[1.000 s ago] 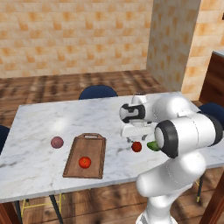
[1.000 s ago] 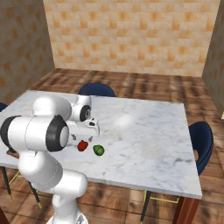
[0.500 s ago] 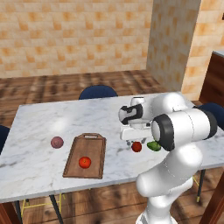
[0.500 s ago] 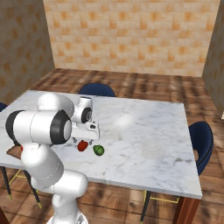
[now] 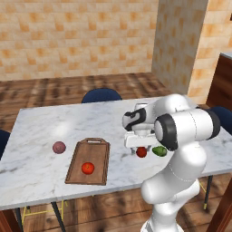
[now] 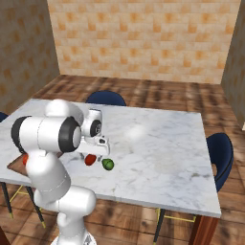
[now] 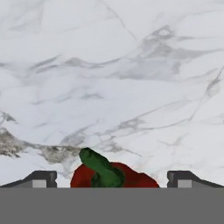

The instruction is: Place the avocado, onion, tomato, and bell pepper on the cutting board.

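Fingers (image 7: 112,178) spread wide, empty, hanging over the red bell pepper with green stem (image 7: 113,174) on the white marble tabletop (image 5: 41,131); glossy green lumpy avocado (image 5: 159,151) just beside that pepper; dull mauve round onion (image 5: 59,147) beside the brown rimmed wooden cutting board (image 5: 100,152), which carries a shiny red tomato (image 5: 88,168).

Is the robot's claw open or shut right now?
Open. In the hand view the gripper has its two dark tips far apart, with the red bell pepper between them, not squeezed yet.
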You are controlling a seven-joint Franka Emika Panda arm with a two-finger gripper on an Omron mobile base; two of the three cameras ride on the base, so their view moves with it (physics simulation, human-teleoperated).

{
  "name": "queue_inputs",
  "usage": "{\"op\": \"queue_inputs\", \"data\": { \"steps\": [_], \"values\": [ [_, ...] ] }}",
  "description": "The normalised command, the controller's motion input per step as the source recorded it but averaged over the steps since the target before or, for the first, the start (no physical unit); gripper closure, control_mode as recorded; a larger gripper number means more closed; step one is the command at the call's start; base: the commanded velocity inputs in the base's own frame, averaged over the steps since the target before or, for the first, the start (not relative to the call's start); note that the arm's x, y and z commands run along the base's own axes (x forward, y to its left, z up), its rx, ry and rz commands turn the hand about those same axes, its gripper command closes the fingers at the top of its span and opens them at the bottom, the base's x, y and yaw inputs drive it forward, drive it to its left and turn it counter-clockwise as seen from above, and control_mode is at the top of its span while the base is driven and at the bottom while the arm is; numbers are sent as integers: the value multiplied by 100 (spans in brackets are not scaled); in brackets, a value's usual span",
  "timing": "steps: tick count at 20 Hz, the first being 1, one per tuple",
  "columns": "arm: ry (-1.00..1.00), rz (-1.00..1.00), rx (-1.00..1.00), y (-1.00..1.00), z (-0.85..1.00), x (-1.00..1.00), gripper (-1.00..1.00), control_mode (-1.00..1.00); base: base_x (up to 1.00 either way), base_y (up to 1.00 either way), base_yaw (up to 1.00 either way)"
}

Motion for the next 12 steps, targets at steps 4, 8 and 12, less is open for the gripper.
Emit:
{"op": "queue_inputs", "data": {
  "steps": [4, 8, 12],
  "values": [
    [4, 0, 0, 0, -17, -5, -100, -100, 0, 0, 0],
    [4, 0, 0, 0, -17, -4, -100, -100, 0, 0, 0],
    [4, 0, 0, 2, -16, 0, 100, -100, 0, 0, 0]
  ]
}}
